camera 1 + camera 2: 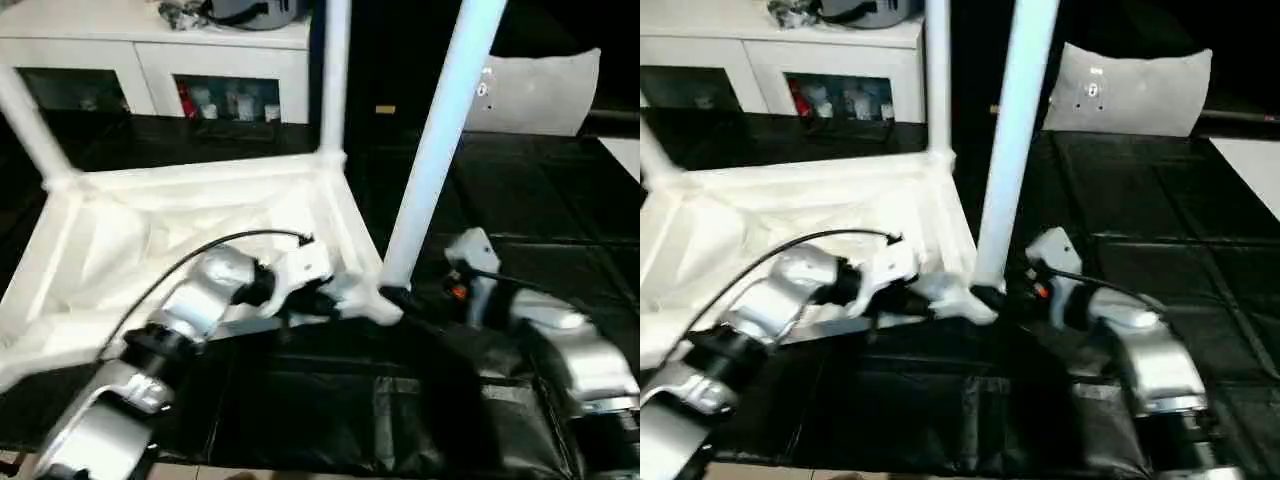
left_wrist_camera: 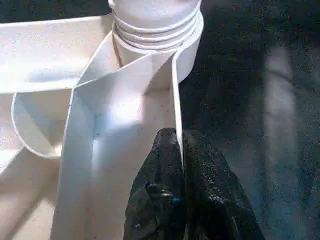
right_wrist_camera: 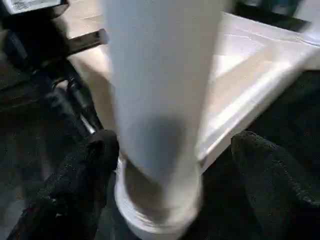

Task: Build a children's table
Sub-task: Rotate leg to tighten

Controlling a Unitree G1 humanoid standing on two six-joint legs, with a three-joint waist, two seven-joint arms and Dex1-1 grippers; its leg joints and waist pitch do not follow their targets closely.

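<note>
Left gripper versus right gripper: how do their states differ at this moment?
The left gripper is shut, pinching the tabletop's side wall; the right gripper stands open, fingers either side of the near leg without clamping it. Both work at the same near corner socket.

I note a white cabinet [image 1: 150, 60] with glass doors at the far side, small items behind the glass. A grey cushion [image 1: 1130, 90] lies on the black floor mat [image 1: 1160, 250].

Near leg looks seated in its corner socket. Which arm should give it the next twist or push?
Right. The right gripper already straddles the near leg at its base, fingers open either side. The left gripper is shut on the tabletop's side wall, steadying it.
</note>
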